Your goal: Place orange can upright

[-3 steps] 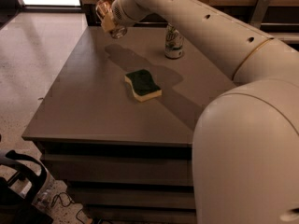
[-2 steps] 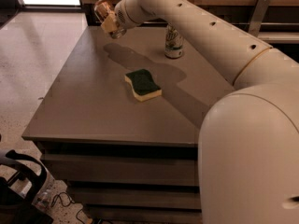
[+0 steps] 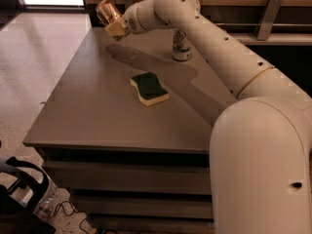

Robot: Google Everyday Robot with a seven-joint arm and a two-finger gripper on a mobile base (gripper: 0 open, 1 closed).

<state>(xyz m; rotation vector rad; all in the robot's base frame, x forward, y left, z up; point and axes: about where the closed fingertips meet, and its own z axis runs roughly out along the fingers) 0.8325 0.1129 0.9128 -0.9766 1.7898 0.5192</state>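
The orange can point(image 3: 106, 10), copper-coloured with a shiny end, hangs tilted in the air above the far left part of the grey table point(image 3: 92, 106). My gripper point(image 3: 113, 24) is shut on it at the end of the long white arm point(image 3: 204, 38), which reaches in from the right. The can's lower end is hidden by the gripper's fingers.
A white-and-green can point(image 3: 181, 46) stands upright at the back of the table, partly behind the arm. A green-and-yellow sponge point(image 3: 149, 88) lies near the table's middle. A wooden wall and metal rail run behind the table. Black equipment point(image 3: 19, 194) sits on the floor at the lower left.
The gripper with the orange can has shifted slightly and the can's tilt has changed a little. The sponge and the other can have not moved.
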